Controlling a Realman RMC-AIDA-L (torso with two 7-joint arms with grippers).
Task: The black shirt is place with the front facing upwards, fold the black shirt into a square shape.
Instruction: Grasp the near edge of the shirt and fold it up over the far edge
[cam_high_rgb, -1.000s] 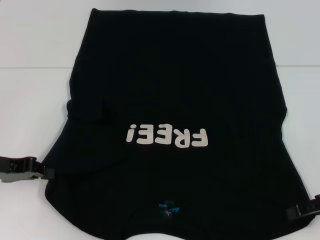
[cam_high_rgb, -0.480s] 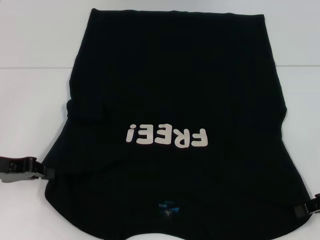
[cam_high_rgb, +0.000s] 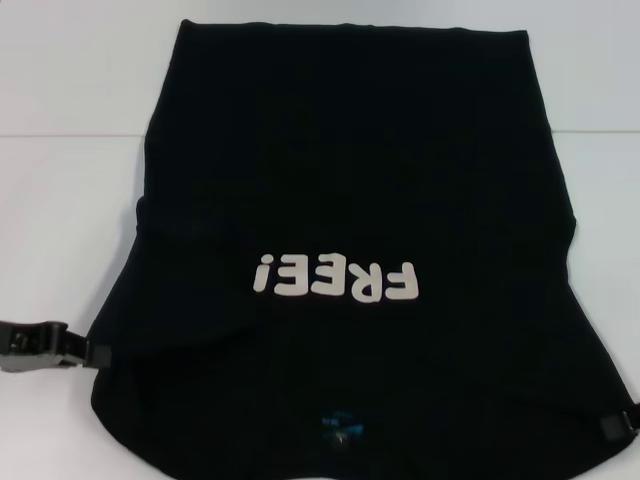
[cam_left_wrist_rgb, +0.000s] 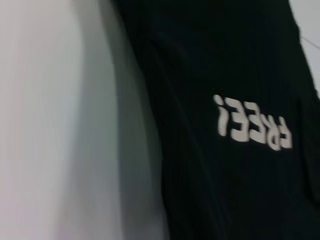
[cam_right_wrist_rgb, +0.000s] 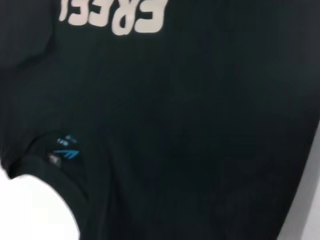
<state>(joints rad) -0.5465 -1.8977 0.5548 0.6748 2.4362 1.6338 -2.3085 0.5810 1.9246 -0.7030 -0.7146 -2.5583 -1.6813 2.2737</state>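
Note:
The black shirt (cam_high_rgb: 350, 170) lies front up on the white table (cam_high_rgb: 60, 200). Its collar end is nearest me and its hem is at the far side. The off-white "FREE!" print (cam_high_rgb: 335, 280) reads upside down, and the blue neck label (cam_high_rgb: 340, 422) sits near the front edge. At the shirt's near left edge my left gripper (cam_high_rgb: 92, 352) pinches the cloth. My right gripper (cam_high_rgb: 612, 427) holds the near right edge, mostly cut off by the frame. The left wrist view shows the shirt (cam_left_wrist_rgb: 225, 60) and its print (cam_left_wrist_rgb: 252, 125). The right wrist view shows the label (cam_right_wrist_rgb: 65, 152).
Bare white table shows on both sides of the shirt, with a thin seam line (cam_high_rgb: 70, 134) running across it at the far left. The table (cam_left_wrist_rgb: 60, 125) fills one side of the left wrist view.
Both grippers have drawn toward me, the right one also outward, and the shirt's near part has come with them. The print and label sit slightly nearer. The wrinkle on the left side has smoothed.

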